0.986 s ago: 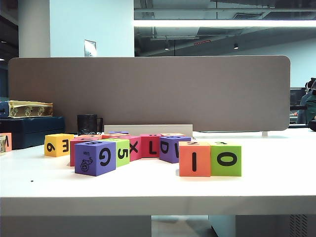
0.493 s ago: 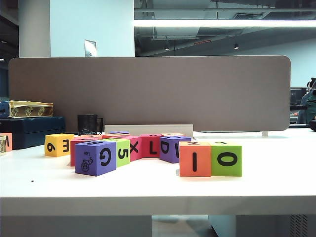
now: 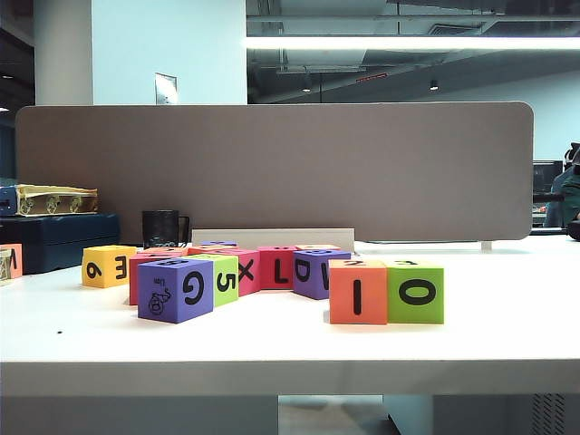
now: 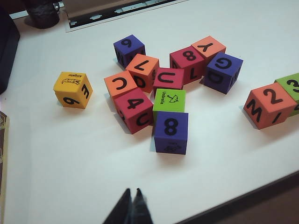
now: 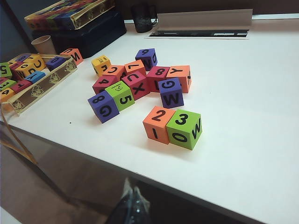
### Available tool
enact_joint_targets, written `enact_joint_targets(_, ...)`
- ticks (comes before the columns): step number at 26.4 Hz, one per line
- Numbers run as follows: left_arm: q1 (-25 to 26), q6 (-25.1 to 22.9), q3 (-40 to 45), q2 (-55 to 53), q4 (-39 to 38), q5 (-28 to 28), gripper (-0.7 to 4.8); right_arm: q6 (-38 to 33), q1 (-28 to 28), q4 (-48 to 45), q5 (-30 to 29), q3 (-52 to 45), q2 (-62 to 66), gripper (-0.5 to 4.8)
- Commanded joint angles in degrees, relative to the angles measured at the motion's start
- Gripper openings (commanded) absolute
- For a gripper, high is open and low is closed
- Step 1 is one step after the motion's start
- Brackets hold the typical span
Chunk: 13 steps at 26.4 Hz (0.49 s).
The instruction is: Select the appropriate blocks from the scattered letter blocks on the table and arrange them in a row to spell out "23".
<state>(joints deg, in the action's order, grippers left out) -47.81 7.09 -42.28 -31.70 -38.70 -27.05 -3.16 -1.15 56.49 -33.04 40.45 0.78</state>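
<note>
Orange "2" block (image 5: pixel 158 124) touching lime "3" block (image 5: pixel 184 129), near table (image 5: pixel 243 116) front edge | left gripper (image 4: pixel 132 206), right gripper (image 5: pixel 132 203) shut, empty, off the blocks | keep clear, row reads 23.

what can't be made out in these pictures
- Exterior view: the tops of the orange block and lime green block are seen edge-on; their digits are unreadable.
- Left wrist view: the lime green block is cut off by the frame edge.
- Left gripper and right gripper: only the shut tips show; neither appears in the exterior view.
</note>
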Motion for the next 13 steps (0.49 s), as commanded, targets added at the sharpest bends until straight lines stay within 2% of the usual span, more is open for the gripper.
enact_joint_targets(1,-0.02,-1.57,-0.22,0.02,0.33,-0.15,-0.05,-0.02,-0.02,-0.57,-0.13,0.15,-0.59,-0.01)
enact_joint_targets(4,0.66,-4.96,-0.20,0.02,0.66,-2.12,-0.05,-0.02,-0.02,-0.57,-0.15,0.15,-0.59,-0.01)
enact_joint_targets(8,9.94,-4.20,1.64,0.13,3.13,0.72,-0.05,-0.02,0.02,-0.57,-0.15,0.15,-0.59,-0.01)
enact_joint_targets(11,18.29,-3.48,5.88,0.61,9.64,4.31,-0.05,-0.02,-0.02,-0.57,-0.13,0.15,-0.59,-0.01)
enact_joint_targets(13,23.56,-3.43,10.21,1.51,17.18,6.64,-0.05,-0.02,0.00,-0.57,-0.13,0.15,-0.59,-0.01)
